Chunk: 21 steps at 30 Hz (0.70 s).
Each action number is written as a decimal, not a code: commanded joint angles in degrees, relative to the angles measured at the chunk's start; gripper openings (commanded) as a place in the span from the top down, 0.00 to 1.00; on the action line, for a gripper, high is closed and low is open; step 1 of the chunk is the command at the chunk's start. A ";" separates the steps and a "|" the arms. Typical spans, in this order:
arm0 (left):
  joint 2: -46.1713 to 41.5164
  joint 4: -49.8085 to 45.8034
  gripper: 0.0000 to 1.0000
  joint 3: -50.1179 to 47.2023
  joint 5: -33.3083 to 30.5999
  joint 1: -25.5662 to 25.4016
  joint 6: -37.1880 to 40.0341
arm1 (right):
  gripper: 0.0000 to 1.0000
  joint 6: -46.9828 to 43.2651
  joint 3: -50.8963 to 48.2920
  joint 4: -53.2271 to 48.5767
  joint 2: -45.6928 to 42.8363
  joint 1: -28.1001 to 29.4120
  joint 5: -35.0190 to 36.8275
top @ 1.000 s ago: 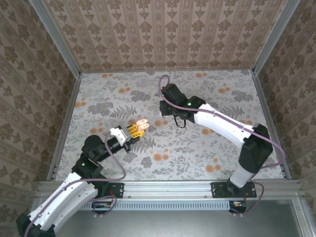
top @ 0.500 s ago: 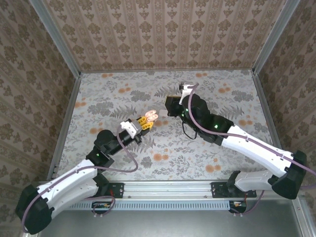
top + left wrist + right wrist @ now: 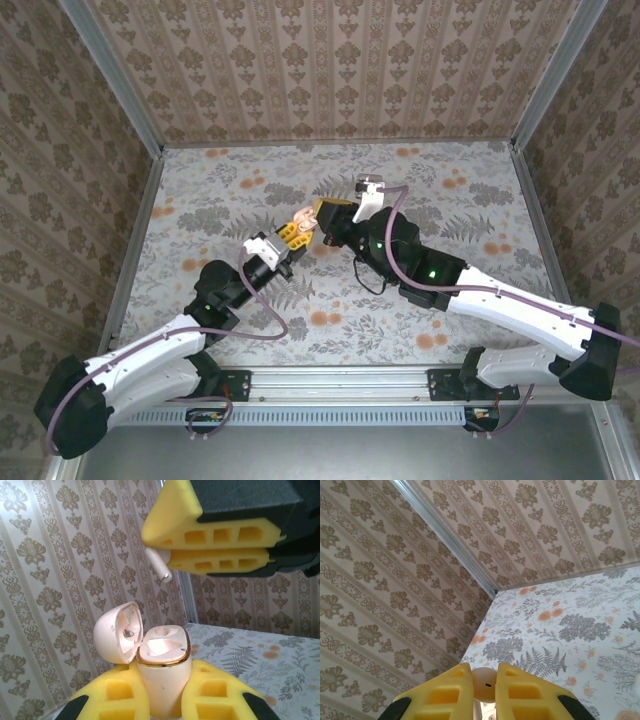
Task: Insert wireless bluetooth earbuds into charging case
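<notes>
Charging case stands upright between the yellow fingers of my left gripper, which is closed on the lower body of the case. The lid hangs open to the left in the left wrist view, and the gold-rimmed mouth faces up. I cannot tell if something already sits in the wells.

Just above the open mouth, but not touching it, I see my right gripper. It is closed almost completely on one earbud, and the thin white stem pokes out downward from between the fingertips. On the right wrist camera the round head of this earbud sits pinched between the two yellow pads.

From the top camera, both grippers meet over the middle of the floral table, with the case held in the left one.
</notes>
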 commanded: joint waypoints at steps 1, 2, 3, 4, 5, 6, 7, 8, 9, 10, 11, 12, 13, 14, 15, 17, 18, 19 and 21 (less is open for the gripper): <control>-0.07 3.75 1.00 1.82 -1.76 -0.59 -1.90 | 0.87 1.08 0.83 3.24 1.97 0.47 0.61; -0.19 3.84 1.00 1.84 -1.90 -0.59 -2.01 | 0.87 1.19 0.96 3.33 2.41 0.51 0.37; -0.22 3.84 1.00 1.77 -2.07 -0.61 -2.11 | 0.87 1.20 1.19 3.35 2.98 0.59 0.10; -0.30 3.92 1.00 1.78 -2.12 -0.69 -2.19 | 0.87 1.33 1.45 3.29 3.46 0.66 -0.13; -0.37 3.97 1.00 1.78 -2.21 -0.67 -2.33 | 0.87 1.46 1.59 3.27 3.75 0.73 -0.30; -0.51 3.94 1.00 1.77 -2.34 -0.69 -2.34 | 0.87 1.75 1.71 3.33 4.15 0.69 -0.48; -0.52 3.97 1.00 1.75 -2.42 -0.70 -2.32 | 0.87 1.90 1.62 3.48 4.37 0.77 -0.69; -0.57 3.85 1.00 1.78 -2.45 -0.76 -2.37 | 0.87 1.99 1.74 3.67 4.53 0.86 -0.83; -0.69 3.77 1.00 1.63 -2.67 -0.73 -2.40 | 0.87 2.00 1.76 3.77 4.63 1.03 -0.80; -0.71 3.84 1.00 1.63 -2.85 -0.71 -2.43 | 0.87 1.92 1.86 3.86 4.73 1.17 -0.87; -0.67 3.84 1.00 1.60 -3.00 -0.73 -2.48 | 0.87 1.90 1.93 3.86 4.73 1.21 -0.81; -0.67 3.84 1.00 1.48 -3.22 -0.76 -2.61 | 0.87 1.91 1.93 3.90 4.80 1.30 -0.83; -0.76 3.82 1.00 1.45 -3.35 -0.70 -2.63 | 0.87 1.90 1.85 3.99 4.81 1.39 -0.85; -0.80 3.77 1.00 1.44 -3.47 -0.77 -2.66 | 0.87 1.92 1.85 4.13 4.82 1.48 -0.82; -0.75 3.71 1.00 1.41 -3.58 -0.74 -2.72 | 0.87 1.91 1.85 4.22 4.82 1.56 -0.83; -0.87 3.66 1.00 1.42 -3.75 -0.76 -2.79 | 0.87 1.88 1.80 4.47 4.82 1.72 -0.85; -0.83 3.59 1.00 1.38 -3.84 -0.70 -2.82 | 0.87 1.82 1.85 4.61 4.76 1.65 -0.80; -0.90 3.49 1.00 1.34 -3.87 -0.77 -2.87 | 0.87 1.74 1.89 4.64 4.73 1.65 -0.79; -0.92 3.40 1.00 1.25 -3.89 -0.76 -2.91 | 0.87 1.49 1.86 4.89 4.52 1.68 -0.73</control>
